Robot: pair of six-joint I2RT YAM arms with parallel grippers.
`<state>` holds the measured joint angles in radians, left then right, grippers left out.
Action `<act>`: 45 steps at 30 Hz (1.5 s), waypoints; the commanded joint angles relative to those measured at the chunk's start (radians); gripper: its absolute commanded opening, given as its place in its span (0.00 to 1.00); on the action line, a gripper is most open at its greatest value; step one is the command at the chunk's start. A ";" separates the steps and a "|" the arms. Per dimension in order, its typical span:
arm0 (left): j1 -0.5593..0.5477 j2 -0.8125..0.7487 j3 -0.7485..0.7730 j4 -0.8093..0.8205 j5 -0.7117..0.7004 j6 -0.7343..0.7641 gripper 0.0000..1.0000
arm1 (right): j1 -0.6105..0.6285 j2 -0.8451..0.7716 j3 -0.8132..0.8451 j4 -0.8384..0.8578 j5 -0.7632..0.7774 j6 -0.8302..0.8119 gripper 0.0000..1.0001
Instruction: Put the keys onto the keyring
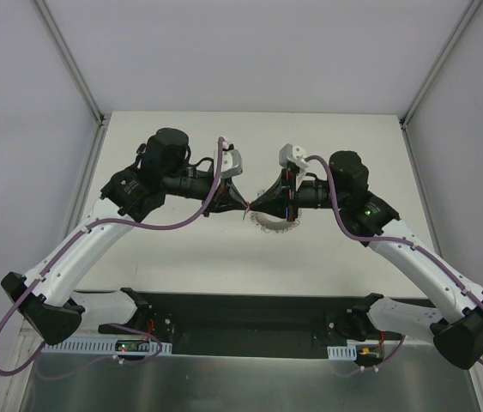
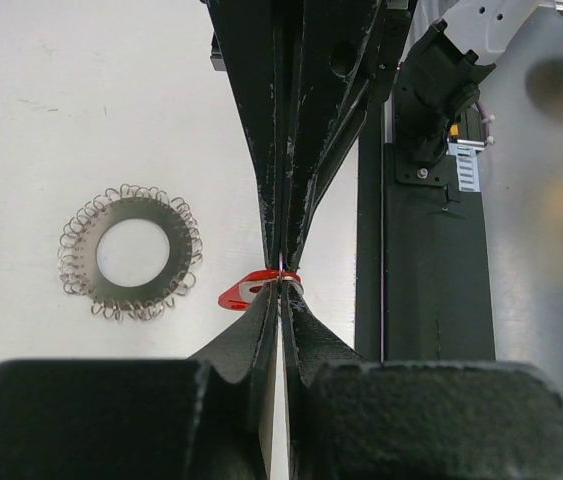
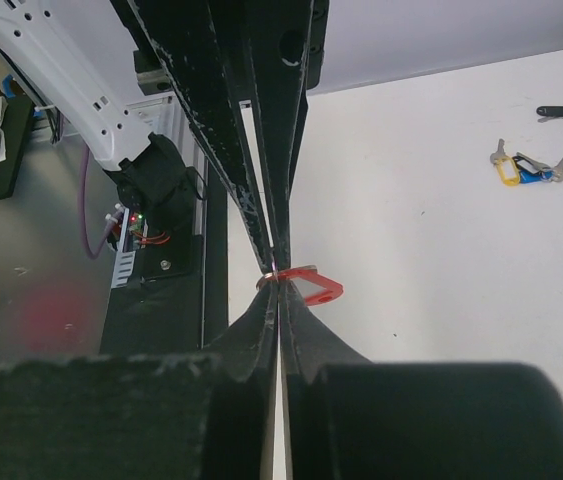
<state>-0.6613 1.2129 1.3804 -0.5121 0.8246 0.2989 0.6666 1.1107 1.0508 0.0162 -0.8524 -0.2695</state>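
Meeting tip to tip over the middle of the white worktop [image 2: 41, 100], the two arms reach in from 9 and 3 o'clock in the overhead view. Their fingers form one dark line.

The left tool [image 2: 280, 292] is clenched, its jaws pressed flat together. The red-tagged key [image 2: 241, 293] is pinched at its very tip, clear of the worktop. In the left wrist view the red tag juts out toward 9 o'clock, and a sliver of silver metal shows on the other side of the pinch.

The right tool [image 3: 279, 287] is clenched as well and grips the same key from the opposite side. In its own wrist view the tag points toward 3 o'clock, with a small metal loop just at 10 o'clock of the fingertips.

The keyring [image 2: 131, 252] lies flat on the worktop, apart from both tools, with its frilly wire edge all round and its centre open. From the left wrist it sits at 9 o'clock of the pinch. From overhead it sits at about 3 to 4 o'clock, partly under the right arm's fingers.

More keys [image 3: 524, 167], with yellow and blue tags, lie in a cluster well away at 2 o'clock in the right wrist view. A small black fob [image 3: 556, 112] lies near them at 12 o'clock.
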 commanded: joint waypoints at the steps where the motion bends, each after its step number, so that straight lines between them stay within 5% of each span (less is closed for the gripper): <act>1: -0.008 -0.029 -0.026 0.061 0.027 -0.017 0.03 | 0.014 -0.031 0.029 0.028 -0.040 -0.005 0.01; 16: -0.008 -0.009 -0.052 0.075 0.030 -0.035 0.11 | 0.016 -0.029 0.081 -0.156 0.003 -0.069 0.01; 21: -0.008 -0.004 -0.058 0.081 0.039 -0.047 0.29 | 0.021 -0.014 0.101 -0.197 0.012 -0.086 0.01; 28: -0.008 -0.029 -0.066 0.084 0.045 -0.046 0.41 | 0.031 0.006 0.135 -0.318 0.068 -0.155 0.01; 45: -0.037 0.062 -0.043 0.109 0.059 -0.136 0.28 | 0.073 0.035 0.189 -0.432 0.200 -0.237 0.01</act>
<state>-0.6823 1.2675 1.3212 -0.4465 0.8631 0.1886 0.7288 1.1423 1.1934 -0.4160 -0.6701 -0.4835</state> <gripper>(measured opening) 0.290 0.017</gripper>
